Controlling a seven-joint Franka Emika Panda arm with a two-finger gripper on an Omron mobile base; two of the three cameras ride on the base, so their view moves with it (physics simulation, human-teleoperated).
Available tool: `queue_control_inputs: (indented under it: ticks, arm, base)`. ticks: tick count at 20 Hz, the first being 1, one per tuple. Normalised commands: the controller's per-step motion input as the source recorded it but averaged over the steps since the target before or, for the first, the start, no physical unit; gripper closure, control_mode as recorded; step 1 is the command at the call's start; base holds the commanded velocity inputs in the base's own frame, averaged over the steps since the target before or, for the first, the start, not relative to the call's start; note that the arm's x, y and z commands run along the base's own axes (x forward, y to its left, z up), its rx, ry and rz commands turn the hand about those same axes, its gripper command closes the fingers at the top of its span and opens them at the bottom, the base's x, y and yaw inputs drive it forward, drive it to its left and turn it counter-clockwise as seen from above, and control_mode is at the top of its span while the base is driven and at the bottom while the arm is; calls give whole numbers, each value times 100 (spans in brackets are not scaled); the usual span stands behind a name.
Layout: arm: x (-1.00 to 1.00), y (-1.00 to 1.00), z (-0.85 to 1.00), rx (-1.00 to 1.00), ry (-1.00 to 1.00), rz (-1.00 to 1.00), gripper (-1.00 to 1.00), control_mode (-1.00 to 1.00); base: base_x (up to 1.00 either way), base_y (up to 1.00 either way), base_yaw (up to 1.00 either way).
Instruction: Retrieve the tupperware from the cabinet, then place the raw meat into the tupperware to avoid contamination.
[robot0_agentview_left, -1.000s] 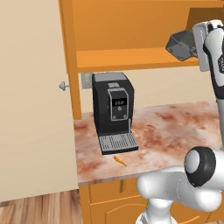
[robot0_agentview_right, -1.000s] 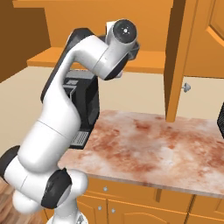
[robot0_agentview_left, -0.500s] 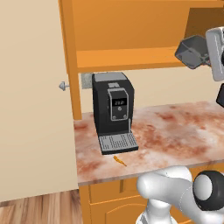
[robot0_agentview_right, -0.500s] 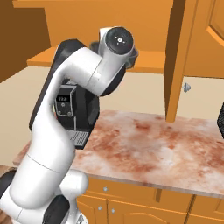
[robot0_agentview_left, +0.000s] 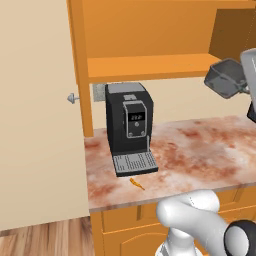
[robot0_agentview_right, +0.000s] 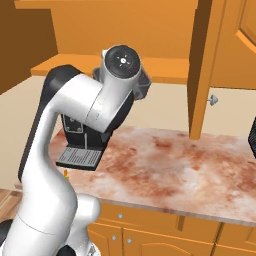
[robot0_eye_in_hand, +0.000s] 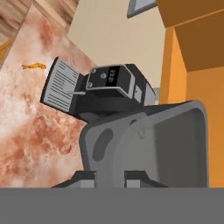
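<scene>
Gripper (robot0_eye_in_hand: 109, 175) is clamped on the rim of the grey rectangular plastic tupperware (robot0_agentview_left: 227, 77), held in mid-air beside the open orange wooden cabinet (robot0_agentview_left: 145, 67), above the mottled red-brown stone counter (robot0_agentview_left: 200, 155). Tub looks light, rigid, smooth; rim grip likely adequate. Thin orange-brown raw meat sliver (robot0_agentview_left: 136, 183) lies before the black boxy coffee machine (robot0_agentview_left: 128, 127): probably soft, slippery, best pinched mid-length.

I'm seeing the mottled reddish counter (robot0_agentview_left: 210, 150) carrying the black coffee machine (robot0_agentview_left: 129, 127) at its left end, with the raw meat (robot0_agentview_left: 136, 183) lying just before the machine's drip tray, near the counter's front edge.
</scene>
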Motion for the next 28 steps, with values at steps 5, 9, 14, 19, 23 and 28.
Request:
queue_control_inputs:
  ticks: [5, 9, 14, 19, 23, 28]
  arm:
    - [-31, 0, -47, 0, 6, 0, 100, -100]
    - [-13, 2, -34, 0, 2, 0, 100, -100]
    - [-5, 11, -44, 0, 11, 0, 100, -100]
    - [0, 10, -52, 0, 17, 0, 100, -100]
    - [0, 6, -53, 0, 14, 0, 100, -100]
    - [5, 2, -58, 0, 7, 0, 100, -100]
  base:
    - [0, 0, 0]
    - [0, 0, 0]
    - [0, 0, 0]
    - [0, 0, 0]
    - [0, 0, 0]
    - [0, 0, 0]
